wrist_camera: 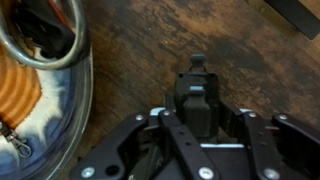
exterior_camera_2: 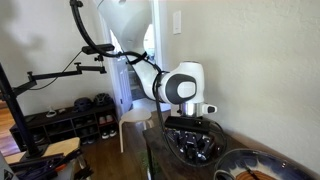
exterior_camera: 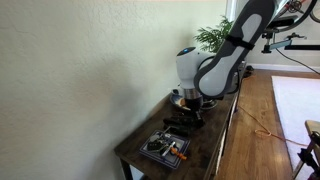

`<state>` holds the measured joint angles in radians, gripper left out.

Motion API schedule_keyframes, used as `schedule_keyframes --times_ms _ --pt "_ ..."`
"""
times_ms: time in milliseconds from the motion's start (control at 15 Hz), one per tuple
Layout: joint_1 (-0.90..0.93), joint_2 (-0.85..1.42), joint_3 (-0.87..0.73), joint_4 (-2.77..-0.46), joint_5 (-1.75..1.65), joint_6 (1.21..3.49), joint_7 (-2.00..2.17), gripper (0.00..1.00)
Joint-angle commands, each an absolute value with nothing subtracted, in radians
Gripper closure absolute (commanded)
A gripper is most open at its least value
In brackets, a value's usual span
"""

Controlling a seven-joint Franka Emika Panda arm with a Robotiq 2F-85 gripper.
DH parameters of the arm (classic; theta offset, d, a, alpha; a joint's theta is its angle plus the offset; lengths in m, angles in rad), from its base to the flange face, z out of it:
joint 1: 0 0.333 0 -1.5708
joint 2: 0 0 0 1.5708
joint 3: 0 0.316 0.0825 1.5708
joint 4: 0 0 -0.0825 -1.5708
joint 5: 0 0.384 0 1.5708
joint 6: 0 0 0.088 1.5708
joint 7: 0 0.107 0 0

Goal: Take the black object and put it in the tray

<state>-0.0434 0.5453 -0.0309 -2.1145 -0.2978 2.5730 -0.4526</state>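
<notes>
In the wrist view my gripper point(wrist_camera: 198, 112) is shut on the black object point(wrist_camera: 197, 92), a blocky dark piece with a small knob at its far end, just above the dark wooden table point(wrist_camera: 130, 50). In both exterior views the gripper point(exterior_camera: 190, 114) point(exterior_camera_2: 192, 140) is low over the table. The tray point(exterior_camera: 165, 148) is a dark flat tray with small items, some orange, near the table's end, well apart from the gripper. A dark corner in the wrist view point(wrist_camera: 296, 12) may be the tray.
A patterned bowl point(wrist_camera: 40, 95) holding dark items sits right beside the gripper; it also shows in both exterior views point(exterior_camera: 180, 97) point(exterior_camera_2: 255, 165). A wall runs along one side of the table point(exterior_camera: 80, 90). A potted plant point(exterior_camera: 212, 36) stands behind the arm.
</notes>
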Motion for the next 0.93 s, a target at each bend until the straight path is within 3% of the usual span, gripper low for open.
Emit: schedule_keyframes --times_ms 0,467,867 --pt "-0.063 0.433 -0.023 -2.184 -0.302 2.528 -0.447 0.84" --pt "-0.063 0.362 -0.077 -2.155 -0.333 2.487 -0.405 0.84" --pt "-0.088 0.428 -0.127 -2.072 -0.369 2.552 -0.381 0.84"
